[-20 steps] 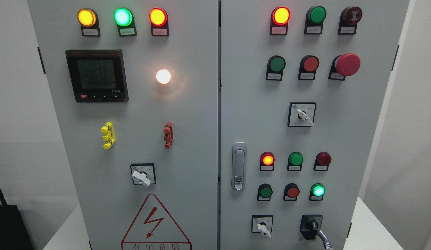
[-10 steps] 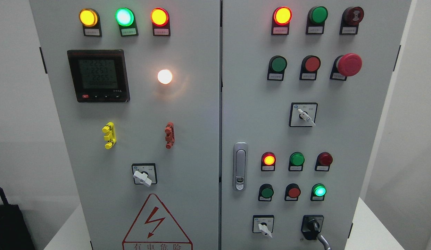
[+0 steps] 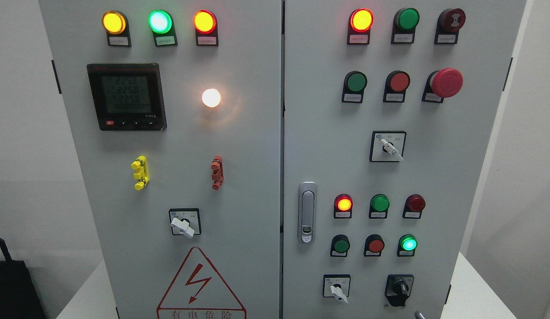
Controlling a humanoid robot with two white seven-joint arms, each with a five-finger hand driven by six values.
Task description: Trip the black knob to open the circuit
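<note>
The black rotary knob sits at the lower right of the grey control cabinet's right door. Its handle stands nearly upright and nothing touches it. Only a small grey tip of a robot finger shows at the bottom edge, just below and right of the knob and apart from it. I cannot see the rest of that hand. The left hand is out of view.
A white selector switch sits left of the knob, under rows of lamps with a lit green one. There are a red mushroom button, a door handle, a meter and a black box.
The finger that lay on the black knob has dropped away to the bottom edge. The knob's handle has turned from tilted to nearly upright. The view shifted slightly.
</note>
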